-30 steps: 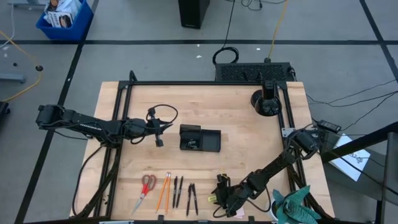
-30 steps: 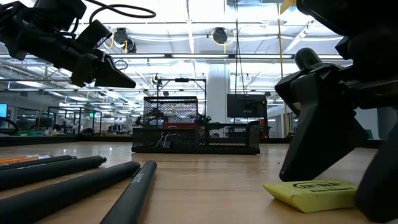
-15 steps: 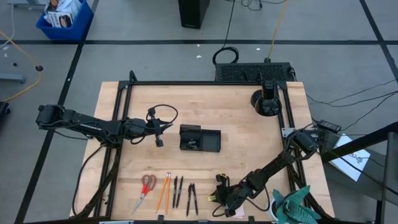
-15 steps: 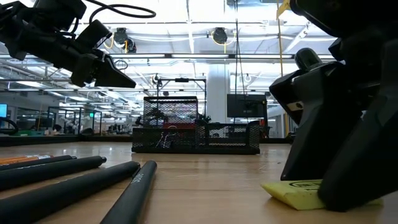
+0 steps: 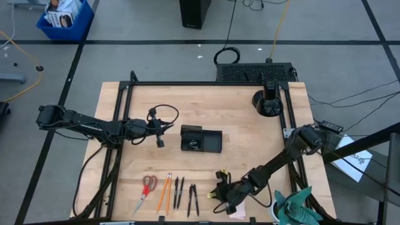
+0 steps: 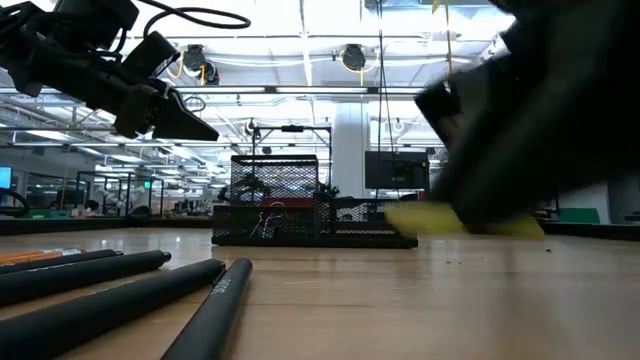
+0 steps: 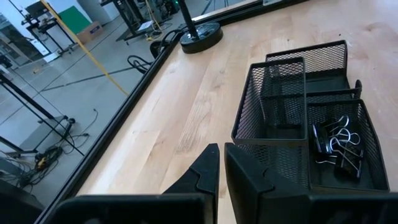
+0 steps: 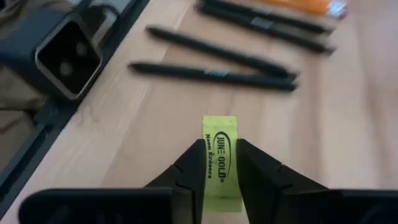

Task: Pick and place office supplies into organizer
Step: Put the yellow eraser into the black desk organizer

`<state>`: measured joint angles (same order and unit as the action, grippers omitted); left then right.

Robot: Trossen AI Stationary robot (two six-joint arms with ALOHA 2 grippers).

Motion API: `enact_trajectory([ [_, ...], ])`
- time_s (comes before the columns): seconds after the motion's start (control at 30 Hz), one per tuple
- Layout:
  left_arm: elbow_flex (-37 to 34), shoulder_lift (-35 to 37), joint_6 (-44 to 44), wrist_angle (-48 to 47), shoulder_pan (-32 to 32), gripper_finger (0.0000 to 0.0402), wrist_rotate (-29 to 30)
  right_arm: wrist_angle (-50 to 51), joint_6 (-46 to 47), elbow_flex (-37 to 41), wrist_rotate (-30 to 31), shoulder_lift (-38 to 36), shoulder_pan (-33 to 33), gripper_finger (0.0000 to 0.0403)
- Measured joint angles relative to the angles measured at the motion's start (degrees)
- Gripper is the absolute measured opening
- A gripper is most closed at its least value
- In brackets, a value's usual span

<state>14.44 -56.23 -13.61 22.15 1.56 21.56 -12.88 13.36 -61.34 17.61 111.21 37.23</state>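
1. One small yellow eraser (image 8: 219, 163) sits clamped between the two fingers of the right tool (image 8: 219, 180), lifted clear of the bench (image 5: 237, 125) near its front edge.
2. Four black pens (image 5: 185, 194) lie just beside it, then orange pencils (image 5: 165, 191) and red-handled scissors (image 5: 145, 190).
3. The mesh organizer (image 5: 200, 139) stands mid-bench, well apart, with binder clips (image 7: 336, 144) in one compartment.
4. The left tool (image 7: 221, 177) hovers beside the organizer, fingers closed, gripping nothing.

Light wooden table (image 5: 237, 119) bearing black mesh organizer (image 5: 201, 139), red-handled scissors (image 5: 145, 191), orange pencils (image 5: 165, 192), black pens (image 5: 185, 195)
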Motion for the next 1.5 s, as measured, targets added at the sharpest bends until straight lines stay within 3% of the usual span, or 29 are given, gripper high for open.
enact_trajectory([
  [0.27,0.0,0.0,0.2,0.0,0.0,0.0033,0.0,0.4,-7.5,-0.2,7.5,-4.3,-4.5,0.007],
  [0.4,0.0,0.0,0.2,0.2,0.0,0.0033,0.0,0.9,-8.8,-0.1,7.8,-3.9,-9.1,0.007],
  [0.67,0.0,0.0,-0.7,0.4,0.0,0.0033,0.0,0.3,-18.4,-5.6,6.3,-2.1,-17.1,0.007],
  [0.93,0.0,0.0,-0.9,0.1,0.0,0.0033,0.0,0.5,-20.8,-10.6,3.0,2.9,-23.9,0.007],
  [1.37,0.0,0.0,-2.6,-0.6,0.0,0.0033,1.0,-0.2,-22.4,-10.7,2.8,5.0,-28.4,0.007],
  [1.5,0.0,0.0,-2.8,-0.6,0.0,0.0033,1.1,-0.6,-23.1,-10.7,-1.3,5.1,-29.7,0.007],
])
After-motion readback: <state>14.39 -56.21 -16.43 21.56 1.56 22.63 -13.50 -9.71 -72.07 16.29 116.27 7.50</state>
